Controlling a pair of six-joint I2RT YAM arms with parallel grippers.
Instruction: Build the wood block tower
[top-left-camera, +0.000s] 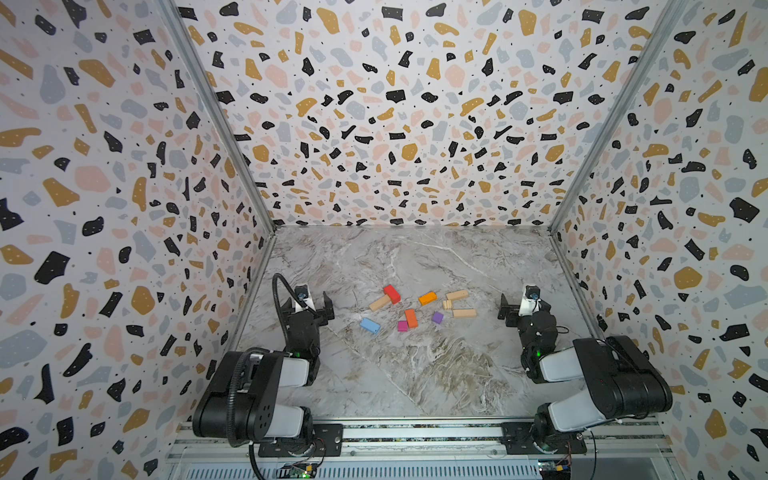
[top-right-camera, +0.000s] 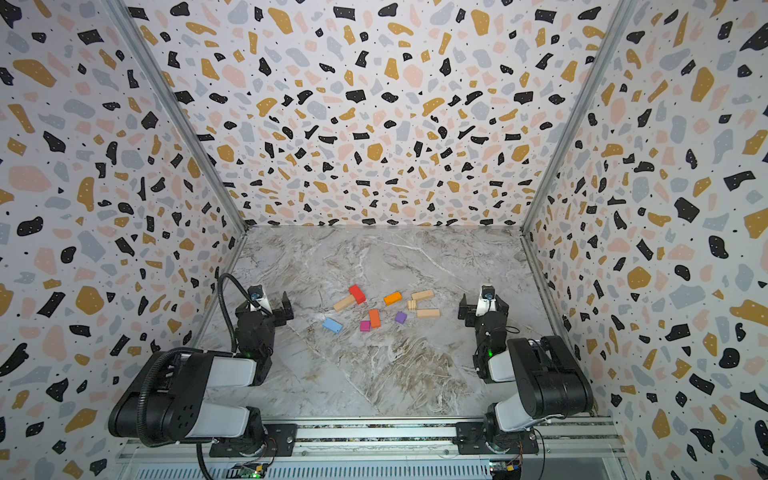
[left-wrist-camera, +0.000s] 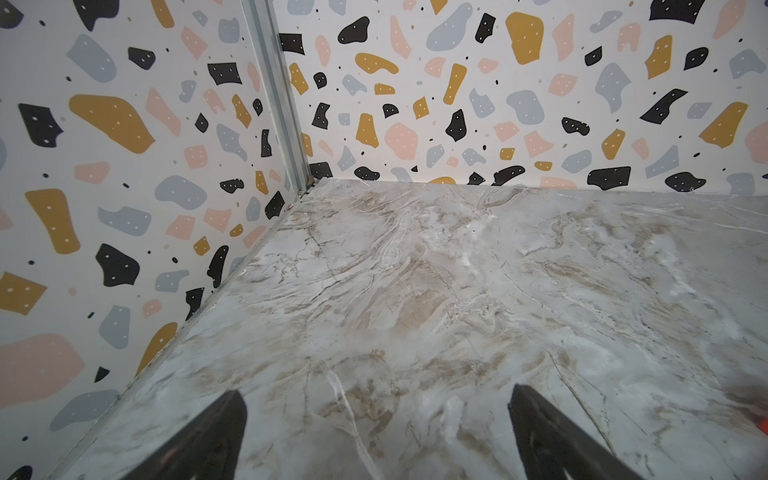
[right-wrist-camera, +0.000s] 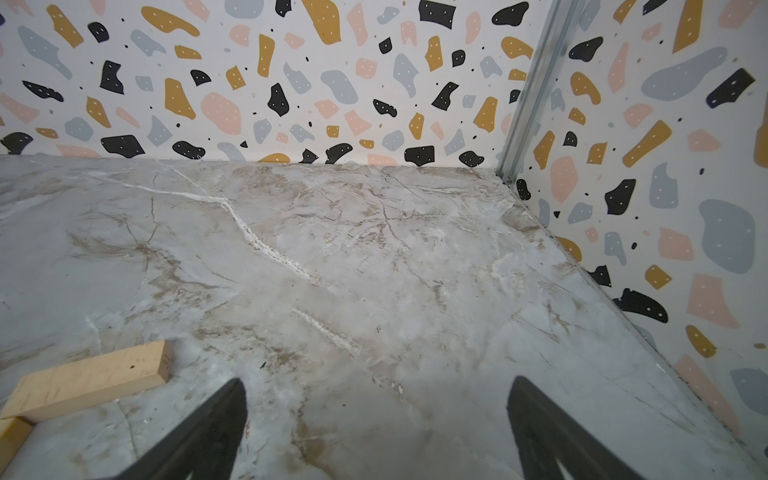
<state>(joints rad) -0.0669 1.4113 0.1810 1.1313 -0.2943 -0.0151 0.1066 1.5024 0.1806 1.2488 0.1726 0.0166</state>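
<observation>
Nearest, the left hand (left-wrist-camera: 376, 390) and right hand (right-wrist-camera: 378, 379) both stand apart and hold nothing, each close to a side wall (top-left-camera: 166, 291). Between them the blocks (top-left-camera: 410, 318) lie scattered on the surface (top-left-camera: 415, 374), so by my judgement no tower is begun. Beyond them is open room up to the back wall (top-left-camera: 415, 124).

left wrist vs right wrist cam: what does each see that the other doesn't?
Left wrist only: a red-orange sliver at the frame edge. Right wrist only: a tan bar lying flat, a second tan block by its end. Both: marble table, speckled walls, metal corner post, an open, empty hand: left hand, right hand.
</observation>
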